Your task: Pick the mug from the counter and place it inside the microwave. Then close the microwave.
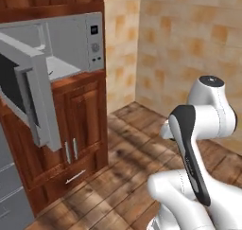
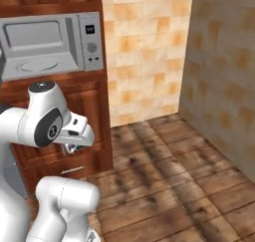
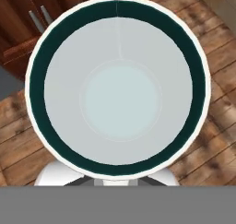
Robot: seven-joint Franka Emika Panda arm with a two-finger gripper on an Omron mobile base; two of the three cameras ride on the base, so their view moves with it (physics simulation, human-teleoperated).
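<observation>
Mug point(image 3: 120, 94) fills the hand cam, seen straight down its open mouth, dark teal band under a white rim, wood floor behind. It sits right at the gripper, apparently carried; fingertips hidden, so can't tell whether the claw is clenched on it. Looks light, rigid, smooth, prob. slippery and chippable; the rim wall seems the likeliest hold. Beyond, microwave point(image 1: 71, 44) stands w/ door point(image 1: 30, 99) swung wide, turntable point(image 2: 37, 65) bare.

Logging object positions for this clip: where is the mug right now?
The mug sits close before the hand camera, seen from above into its open mouth, over the wood floor, not yet in the open microwave.
</observation>
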